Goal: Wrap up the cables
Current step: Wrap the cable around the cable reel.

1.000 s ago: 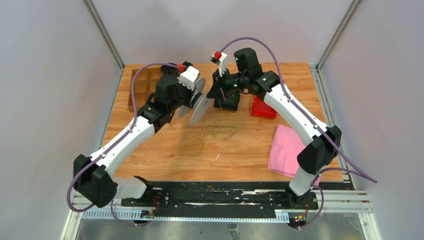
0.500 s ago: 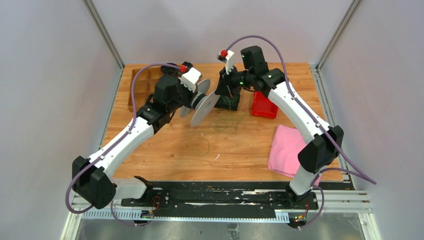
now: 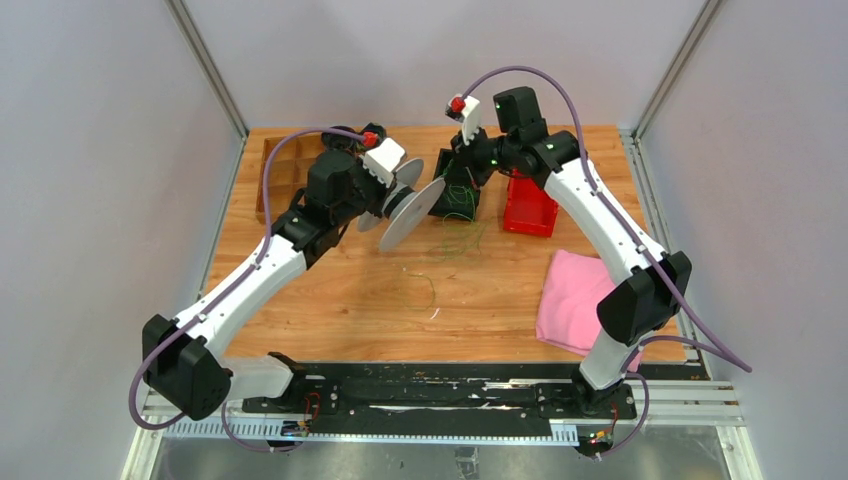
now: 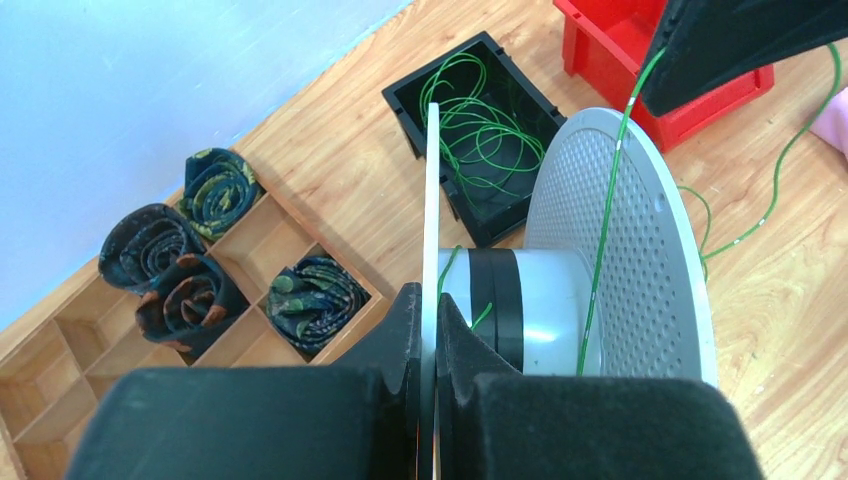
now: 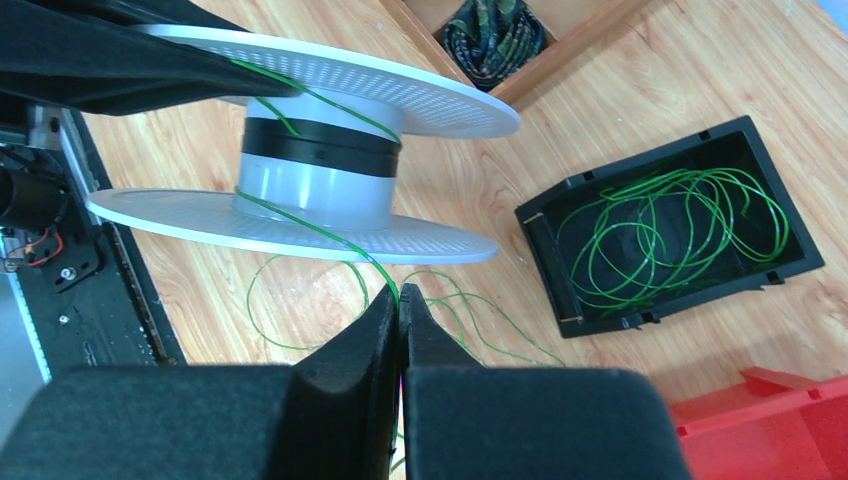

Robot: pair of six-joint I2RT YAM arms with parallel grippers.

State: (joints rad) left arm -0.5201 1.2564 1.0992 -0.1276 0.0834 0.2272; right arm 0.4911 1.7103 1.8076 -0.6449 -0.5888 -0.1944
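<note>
left tool (image 4: 428, 305) clamped on spool (image 4: 560, 300) rim | right tool (image 5: 400, 303) pinching cable (image 5: 355, 255) leading onto spool hub

Contents of the workspace: two robot arms (image 3: 258, 272), one grey spool (image 3: 405, 200), one black bin (image 5: 700, 297), one red bin (image 3: 527, 212), one pink cloth (image 3: 572, 300), one wooden compartment tray (image 4: 60, 400) holding four dark cord bundles (image 4: 315, 290), and green cables (image 5: 655, 225) too tangled for the strands to be counted.

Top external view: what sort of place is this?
Probably a lab robot cell: a wooden table walled by grey panels on metal framing, with a black mounting rail at its near edge.
</note>
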